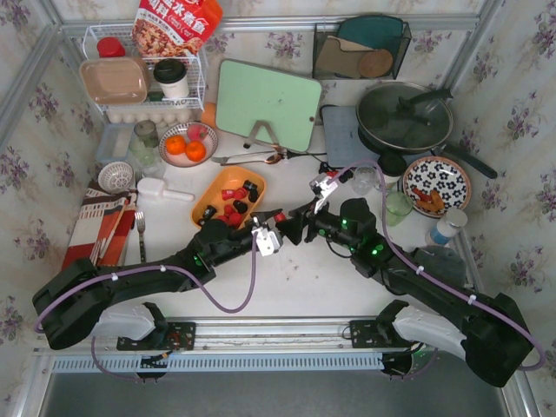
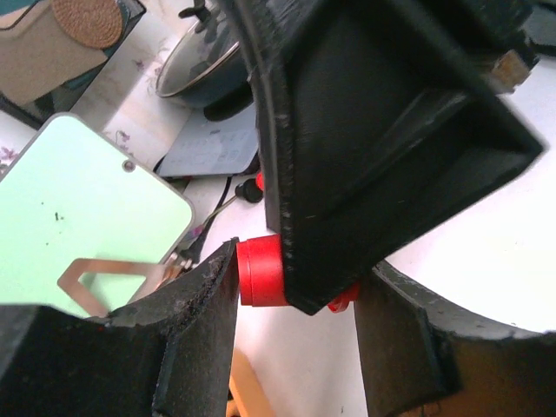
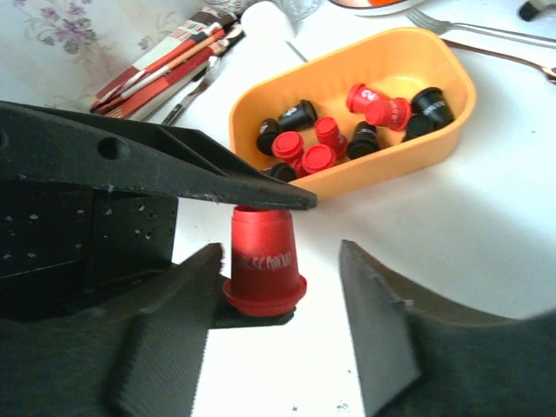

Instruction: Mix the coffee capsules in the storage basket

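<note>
We see the two arms meet over the white counter point(image 3: 486, 243), just beside the storage basket point(image 3: 400, 165). Between them is one red capsule point(image 3: 261, 256). The left hand point(image 2: 297, 274) is grasping it end to end. One finger point(image 3: 174, 165) lies flat on its small top, and the other sits under its wide rim. The right hand point(image 3: 280, 256) is around the same capsule but is not squeezing it (one finger just touches the rim, and there is a clear gap on the other side).

The storage basket is orange and sits on the counter near the hands, on the left arm's side. In it lie the other coffee capsules point(image 3: 319, 159), red ones and black ones jumbled together, some on their sides. Farther back we see two oranges point(image 1: 175, 146) in a bowl and a green board point(image 1: 265, 104).
</note>
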### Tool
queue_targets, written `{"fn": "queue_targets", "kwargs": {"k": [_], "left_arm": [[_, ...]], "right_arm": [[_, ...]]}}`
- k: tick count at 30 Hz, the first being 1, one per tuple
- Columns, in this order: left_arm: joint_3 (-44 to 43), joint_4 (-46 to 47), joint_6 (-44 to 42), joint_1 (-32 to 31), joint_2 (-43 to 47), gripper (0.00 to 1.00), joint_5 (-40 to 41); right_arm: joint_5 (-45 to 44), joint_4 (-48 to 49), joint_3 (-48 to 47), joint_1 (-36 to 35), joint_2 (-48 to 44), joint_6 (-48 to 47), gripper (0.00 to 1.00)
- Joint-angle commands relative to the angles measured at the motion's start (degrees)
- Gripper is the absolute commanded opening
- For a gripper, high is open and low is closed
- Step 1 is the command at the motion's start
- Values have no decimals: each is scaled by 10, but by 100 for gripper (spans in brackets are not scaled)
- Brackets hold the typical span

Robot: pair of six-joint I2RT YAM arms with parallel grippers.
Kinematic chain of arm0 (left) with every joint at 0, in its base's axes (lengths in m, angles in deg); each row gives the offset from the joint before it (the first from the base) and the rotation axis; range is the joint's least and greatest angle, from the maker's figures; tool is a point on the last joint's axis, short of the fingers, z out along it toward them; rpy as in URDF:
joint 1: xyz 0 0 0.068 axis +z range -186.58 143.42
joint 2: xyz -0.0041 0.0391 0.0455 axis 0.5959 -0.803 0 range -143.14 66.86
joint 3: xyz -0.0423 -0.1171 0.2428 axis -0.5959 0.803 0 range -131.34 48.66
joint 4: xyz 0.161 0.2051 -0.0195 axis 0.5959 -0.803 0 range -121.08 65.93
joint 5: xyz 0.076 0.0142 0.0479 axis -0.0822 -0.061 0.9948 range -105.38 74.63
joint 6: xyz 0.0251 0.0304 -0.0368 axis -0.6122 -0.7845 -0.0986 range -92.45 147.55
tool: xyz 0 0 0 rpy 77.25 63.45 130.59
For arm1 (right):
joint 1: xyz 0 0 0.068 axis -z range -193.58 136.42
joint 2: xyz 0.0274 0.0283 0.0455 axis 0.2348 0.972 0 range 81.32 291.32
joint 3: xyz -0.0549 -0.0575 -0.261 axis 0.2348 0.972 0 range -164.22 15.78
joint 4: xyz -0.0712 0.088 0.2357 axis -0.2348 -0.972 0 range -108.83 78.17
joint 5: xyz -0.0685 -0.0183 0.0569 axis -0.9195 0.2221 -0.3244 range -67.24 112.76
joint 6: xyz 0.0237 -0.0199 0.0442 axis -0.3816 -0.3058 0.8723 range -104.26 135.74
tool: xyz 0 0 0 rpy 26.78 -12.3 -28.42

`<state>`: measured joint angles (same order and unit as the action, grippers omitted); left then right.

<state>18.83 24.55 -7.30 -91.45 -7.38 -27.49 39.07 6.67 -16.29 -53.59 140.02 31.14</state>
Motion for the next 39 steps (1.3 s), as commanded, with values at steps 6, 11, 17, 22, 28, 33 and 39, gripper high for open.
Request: {"fn": "queue_targets", "kwargs": {"k": [6,11,17,22,28,33,39], "left_arm": [[-17,-28,9,1,4,7,45],[-19,-35,15,1,7,0,56],[-17,-36,33,1,7,0,70],[-23,-40,78,9,3,0,98],[-56,-116,208,49,5,0,201],[-77,-220,345,113,19,0,288],[-145,-399,479,167,3,0,340]], "right_arm": [[-76,-70,-28,0,-32,-48,100],[-149,-110,-38,0,-75,-73,100],[-231,-144,-37,0,-118,-90,100],[-337,-178,-43,0,-110,-90,100],[-369,-186,-41,0,-96,-85,100],[-372,-184,-38,0,-81,-83,100],[-370,-185,-35,0,-55,-79,100]]}}
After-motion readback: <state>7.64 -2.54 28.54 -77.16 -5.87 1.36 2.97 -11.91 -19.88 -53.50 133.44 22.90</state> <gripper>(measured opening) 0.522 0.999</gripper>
